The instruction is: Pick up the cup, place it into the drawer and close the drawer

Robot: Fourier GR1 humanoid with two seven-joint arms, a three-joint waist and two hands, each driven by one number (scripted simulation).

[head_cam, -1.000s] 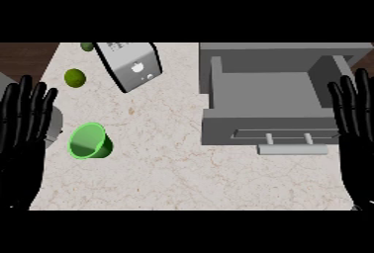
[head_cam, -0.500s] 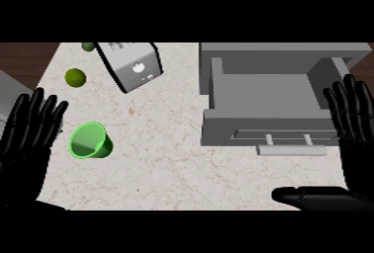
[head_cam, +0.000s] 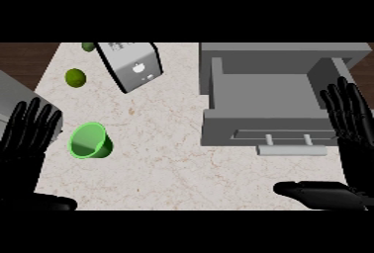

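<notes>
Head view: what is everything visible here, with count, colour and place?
cup: one, green, counter's left, mouth towards the camera
lime: one, yellow-green, far left of the counter
second fruit: one, darker green, top edge, partly cut off
box: one, grey with a white mark, far centre-left, set at a slant
drawer: one, grey, open, right side, nothing showing inside
handle: one, pale grey, on the drawer's front
counter: one, beige, mottled
left hand: black, open, left edge, beside the cup
right hand: black, open, right edge, beside the drawer
</notes>
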